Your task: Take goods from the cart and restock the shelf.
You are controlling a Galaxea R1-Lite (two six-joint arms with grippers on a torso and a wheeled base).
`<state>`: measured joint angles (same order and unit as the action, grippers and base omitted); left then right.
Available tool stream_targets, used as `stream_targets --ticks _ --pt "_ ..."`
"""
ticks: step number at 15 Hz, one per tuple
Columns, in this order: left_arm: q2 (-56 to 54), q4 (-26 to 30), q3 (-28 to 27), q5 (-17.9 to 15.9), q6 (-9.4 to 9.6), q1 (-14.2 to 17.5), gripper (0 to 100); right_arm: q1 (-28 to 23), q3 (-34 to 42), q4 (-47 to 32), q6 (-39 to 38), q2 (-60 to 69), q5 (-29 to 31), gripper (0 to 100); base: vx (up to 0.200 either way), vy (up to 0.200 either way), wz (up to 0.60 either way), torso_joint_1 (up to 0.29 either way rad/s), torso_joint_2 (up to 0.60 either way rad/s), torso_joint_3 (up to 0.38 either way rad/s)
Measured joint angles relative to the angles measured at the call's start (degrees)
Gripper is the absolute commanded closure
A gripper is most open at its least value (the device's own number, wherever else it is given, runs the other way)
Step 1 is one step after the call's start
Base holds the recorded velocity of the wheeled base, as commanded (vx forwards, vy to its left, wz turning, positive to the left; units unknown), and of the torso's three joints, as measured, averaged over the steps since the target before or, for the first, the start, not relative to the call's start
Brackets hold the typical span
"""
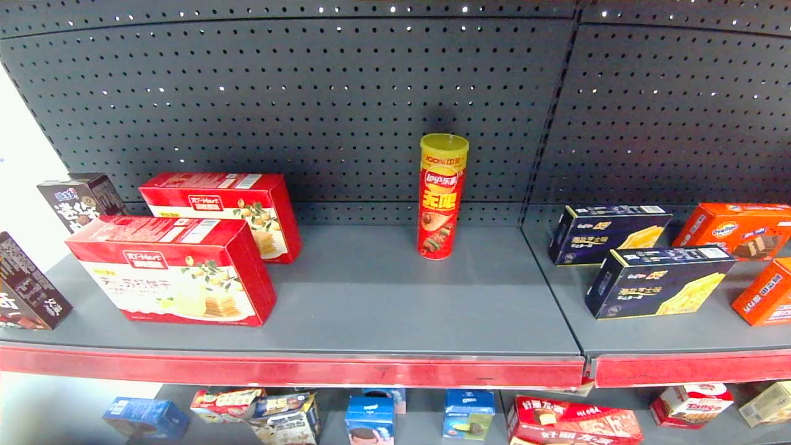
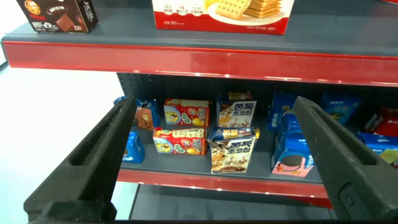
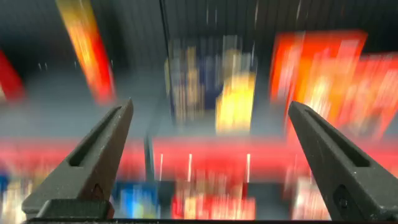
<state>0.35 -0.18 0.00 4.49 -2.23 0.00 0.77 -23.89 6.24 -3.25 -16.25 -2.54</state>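
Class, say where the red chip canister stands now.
Head view: the chip canister stands upright, far back on the shelf, between red boxes on the left and navy boxes on the right.

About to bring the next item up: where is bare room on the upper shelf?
Widest bare patch: shelf between the red cracker boxes and the chip can, through to the front lip. A narrower one lies between the can and the navy boxes. Crowded: the right bay, navy and orange boxes, and the lower shelf.
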Motion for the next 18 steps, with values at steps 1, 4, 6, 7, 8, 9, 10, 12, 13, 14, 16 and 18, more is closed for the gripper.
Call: stream_targets --ticks 1,4,6,7,8,9,10,12,13,14,16,18 --pt "0.0 0.0 0.0 0.0 0.0 0.0 0 0.1 -7.6 1.0 2.0 -5.3 0.1 0 0.0 0.0 0.0 0.0 0.0 0.0" --pt "0.0 0.0 0.0 0.0 0.05 0.0 0 -0.5 -19.4 2.2 9.4 -15.9 0.3 0 0.0 0.0 0.0 0.0 0.0 0.0" --pt "0.0 0.0 0.0 0.0 0.05 0.0 0 -1.8 -19.1 2.5 13.1 -16.3 0.4 0 0.0 0.0 0.0 0.0 0.0 0.0" --pt "0.0 0.0 0.0 0.0 0.05 0.0 0 -4.0 -17.6 2.6 14.3 -15.1 0.5 0 0.0 0.0 0.0 0.0 0.0 0.0" --pt "0.0 0.0 0.0 0.0 0.05 0.0 0 -6.8 -16.2 2.6 15.1 -13.9 0.5 0 0.0 0.0 0.0 0.0 0.0 0.0" --pt "0.0 0.0 0.0 0.0 0.05 0.0 0 -10.1 -14.6 2.7 16.0 -12.5 0.4 0 0.0 0.0 0.0 0.0 0.0 0.0" --pt "0.0 0.0 0.0 0.0 0.05 0.0 0 -13.0 -12.7 2.7 16.5 -10.7 0.3 0 0.0 0.0 0.0 0.0 0.0 0.0" --pt "0.0 0.0 0.0 0.0 0.13 0.0 0 -16.1 -7.7 2.6 17.1 -6.5 0.2 0 0.0 0.0 0.0 0.0 0.0 0.0" --pt "0.0 0.0 0.0 0.0 0.13 0.0 0 -16.7 -5.6 2.6 17.2 -4.9 0.2 0 0.0 0.0 0.0 0.0 0.0 0.0" --pt "0.0 0.0 0.0 0.0 0.13 0.0 0 -17.1 -4.8 2.6 17.2 -4.0 0.2 0 0.0 0.0 0.0 0.0 0.0 0.0" --pt "0.0 0.0 0.0 0.0 0.13 0.0 0 -17.3 -3.9 2.5 17.2 -2.8 0.2 0 0.0 0.0 0.0 0.0 0.0 0.0" --pt "0.0 0.0 0.0 0.0 0.16 0.0 0 -17.7 -3.4 0.8 17.2 -1.7 0.6 0 -0.2 0.0 0.0 0.005 0.0 0.002"
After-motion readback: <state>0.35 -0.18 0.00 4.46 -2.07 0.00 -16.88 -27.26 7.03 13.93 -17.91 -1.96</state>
